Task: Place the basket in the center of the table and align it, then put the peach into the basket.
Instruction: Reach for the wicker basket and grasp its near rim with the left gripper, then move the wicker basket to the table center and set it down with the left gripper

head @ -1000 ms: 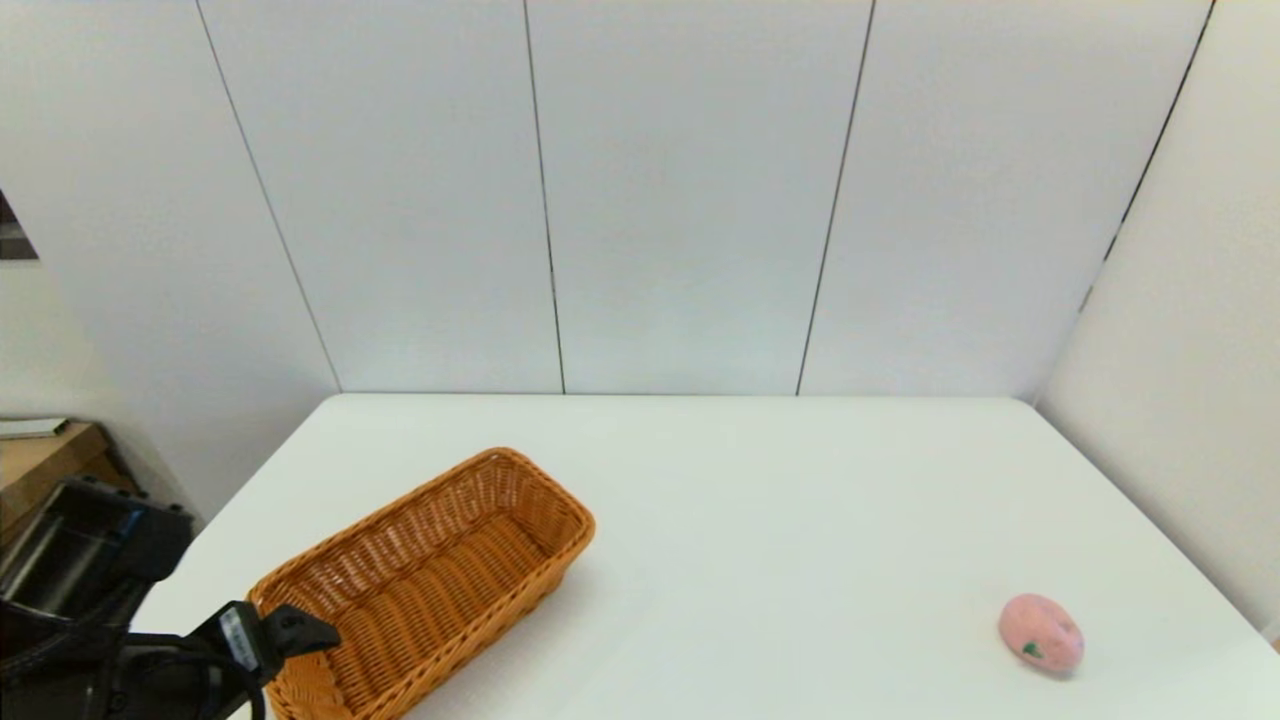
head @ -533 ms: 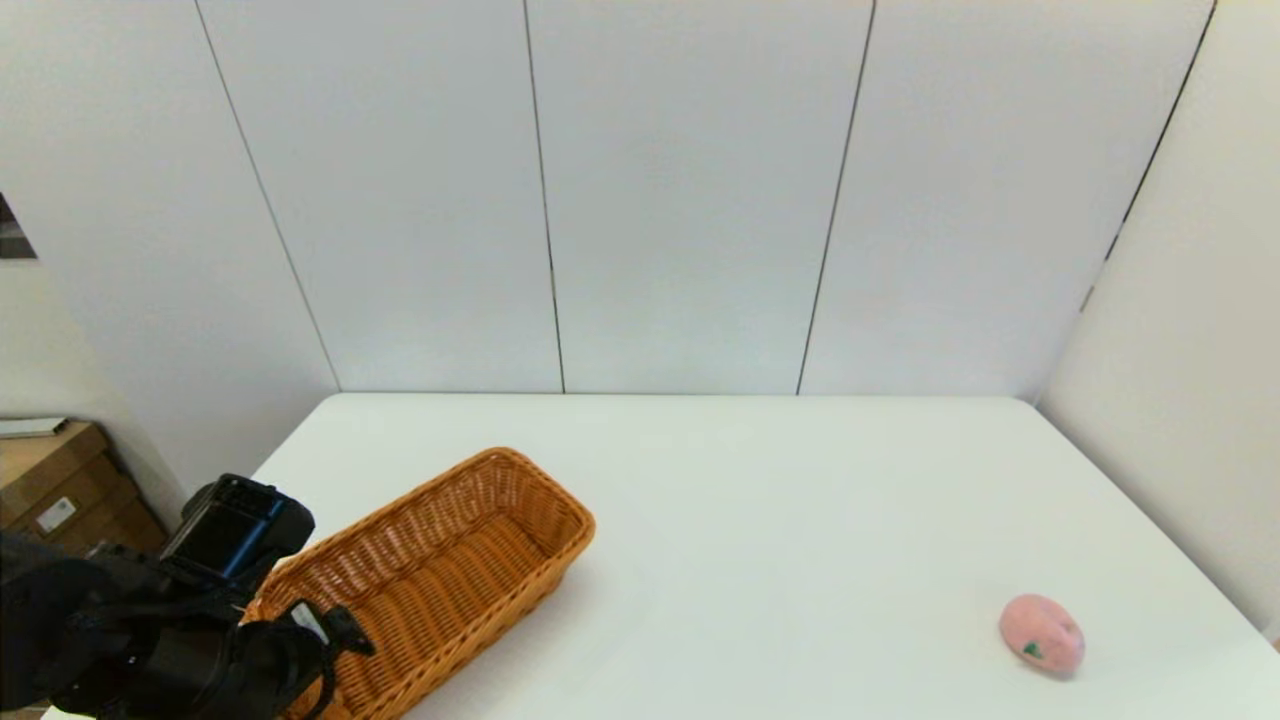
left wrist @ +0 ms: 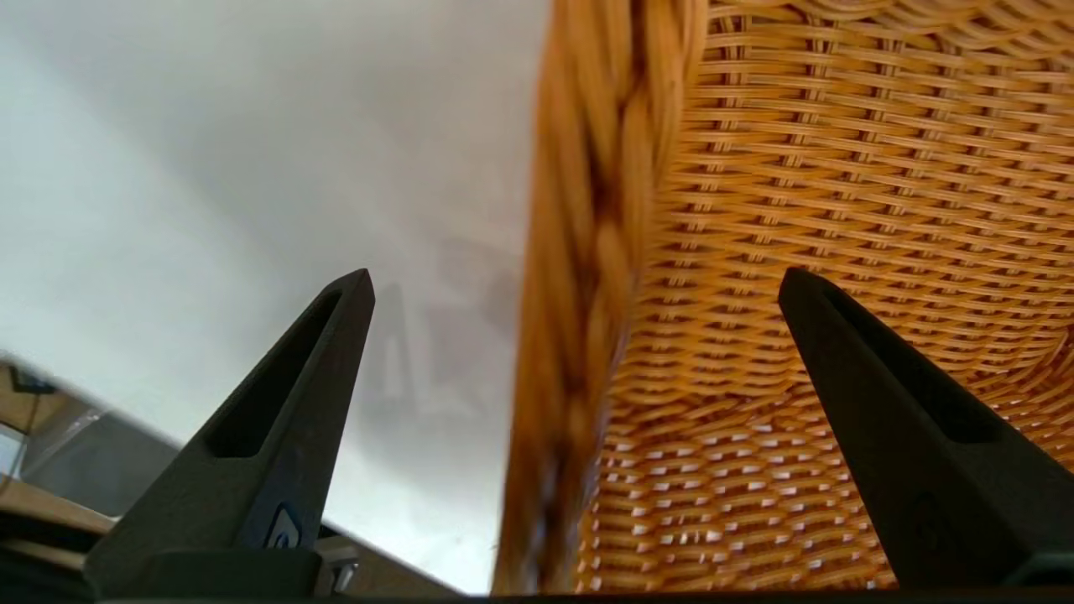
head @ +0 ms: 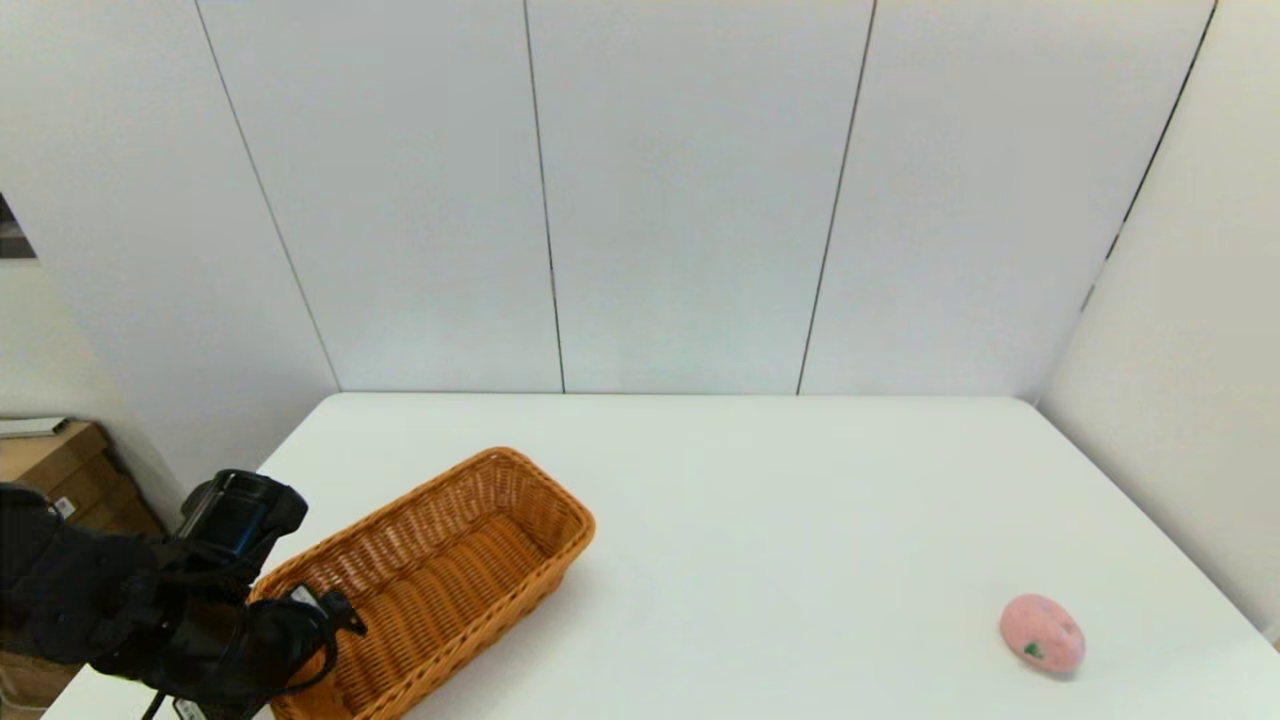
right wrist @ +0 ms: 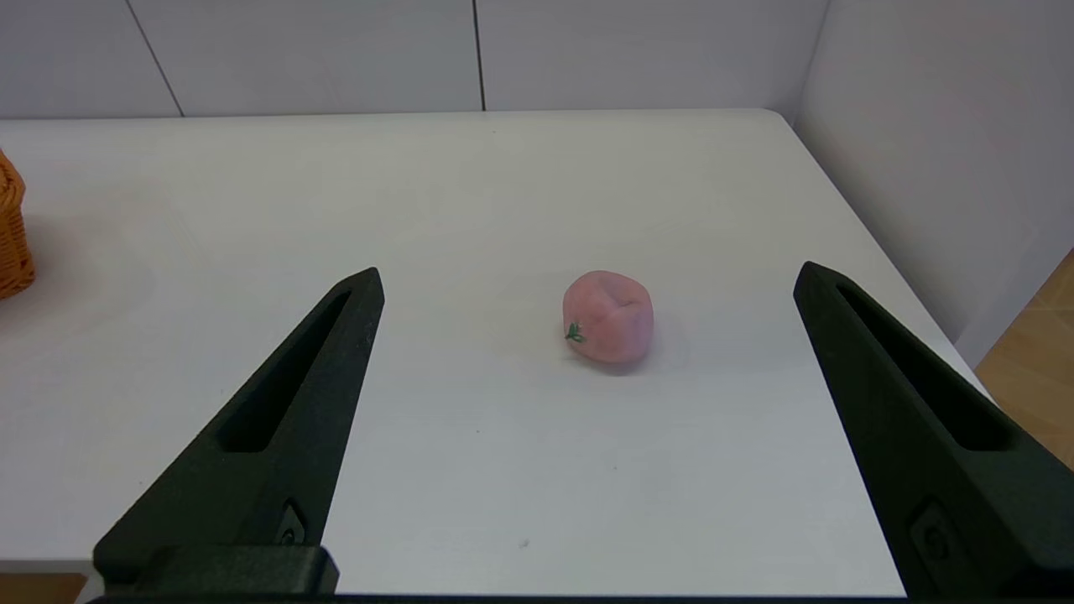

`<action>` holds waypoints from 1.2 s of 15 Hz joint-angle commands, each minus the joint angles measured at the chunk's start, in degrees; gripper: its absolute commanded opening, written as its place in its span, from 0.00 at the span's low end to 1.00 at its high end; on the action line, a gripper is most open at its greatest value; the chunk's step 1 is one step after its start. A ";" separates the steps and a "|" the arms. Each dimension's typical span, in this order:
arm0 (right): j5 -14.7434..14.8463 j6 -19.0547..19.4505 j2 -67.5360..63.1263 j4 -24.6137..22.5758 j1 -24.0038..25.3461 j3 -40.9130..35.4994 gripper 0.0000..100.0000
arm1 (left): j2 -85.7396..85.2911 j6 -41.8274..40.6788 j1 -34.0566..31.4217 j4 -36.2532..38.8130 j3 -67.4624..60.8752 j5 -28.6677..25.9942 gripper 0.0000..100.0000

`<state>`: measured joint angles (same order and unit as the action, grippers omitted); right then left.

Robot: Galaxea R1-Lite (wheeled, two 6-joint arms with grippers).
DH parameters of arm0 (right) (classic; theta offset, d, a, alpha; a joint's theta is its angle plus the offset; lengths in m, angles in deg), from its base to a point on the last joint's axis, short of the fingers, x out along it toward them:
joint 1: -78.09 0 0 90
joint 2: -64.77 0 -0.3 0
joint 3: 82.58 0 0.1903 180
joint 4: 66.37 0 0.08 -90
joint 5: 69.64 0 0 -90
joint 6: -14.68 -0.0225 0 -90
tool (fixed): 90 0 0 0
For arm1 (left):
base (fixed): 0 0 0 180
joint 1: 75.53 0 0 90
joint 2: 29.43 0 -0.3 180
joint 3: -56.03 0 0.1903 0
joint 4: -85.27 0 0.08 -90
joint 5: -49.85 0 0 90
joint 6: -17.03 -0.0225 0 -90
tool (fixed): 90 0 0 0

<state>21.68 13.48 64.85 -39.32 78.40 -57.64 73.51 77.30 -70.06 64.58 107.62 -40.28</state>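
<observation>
- The basket [head: 430, 580] sat on the white surface [head: 760, 500] toward the robot's left and near edge, lying at a diagonal rather than square to the edges, well short of the middle.
- The left hand [head: 325, 620] was at the basket's near-left end. In its wrist view the two fingers [left wrist: 277, 436] stood spread apart, straddling the braided rim [left wrist: 587, 277], one outside the wall and one inside over the woven floor; nothing was clamped.
- The peach [head: 1041, 634] lay by itself near the robot's right and near edge, well apart from the basket.
- The right hand [right wrist: 587, 277] showed only in its own wrist view, fingers wide apart, aimed at the peach [right wrist: 607, 316] from some way back.
- The basket looked light and stiff, though woven wicker probably gives a little under a pinch. The braided rim seemed the best hold: thick, ridged and unlikely to slip. Held at one end only, such a long body would likely swing or drag, so sliding and turning it should suit better than lifting.
- The peach looked small, rounded and perhaps soft; it could roll if nudged. A gentle squeeze across its widest part seemed wise.
</observation>
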 commanded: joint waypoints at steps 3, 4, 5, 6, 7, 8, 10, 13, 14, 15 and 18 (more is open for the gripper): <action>0.00 -0.02 0.01 0.01 0.05 0.01 1.00 | 3.31 0.20 -0.11 3.04 -0.01 -0.48 0.00; 0.00 -0.02 0.01 0.01 0.05 0.01 1.00 | 3.31 0.11 -0.02 4.10 -0.18 -0.48 0.00; 0.00 -0.02 0.01 0.01 0.05 0.01 1.00 | 3.40 -0.42 -0.02 4.27 -0.27 -0.57 0.00; 0.00 -0.02 0.01 0.01 0.05 0.01 1.00 | 3.49 -0.68 -0.02 4.27 -0.27 -0.57 0.00; 0.00 -0.02 0.01 0.01 0.05 0.01 1.00 | 3.22 -0.77 -0.02 4.36 -0.18 -0.57 0.00; 0.00 -0.02 0.01 0.01 -0.04 0.01 1.00 | 2.96 -1.12 -0.02 4.36 0.17 -0.57 0.00; 0.00 -0.02 0.01 0.01 0.05 0.01 1.00 | 0.59 -1.91 -0.02 4.45 0.34 -0.57 0.00; 0.00 -0.02 0.01 0.01 0.05 0.01 1.00 | -5.22 -3.84 0.06 5.77 0.43 -0.83 0.00; 0.00 -0.02 0.01 0.01 0.05 0.01 1.00 | -7.76 -6.04 0.50 5.94 0.61 -1.80 0.00; 0.00 -0.02 0.01 0.01 0.05 0.01 1.00 | -9.79 -7.71 1.21 5.77 1.49 -3.56 0.00; 0.00 -0.02 0.01 0.01 0.05 0.01 1.00 | -10.14 -10.26 6.83 5.50 4.21 -6.02 0.00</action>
<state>21.70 13.48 64.85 -39.34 78.40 -57.64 65.41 67.79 -67.05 69.98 109.61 -45.40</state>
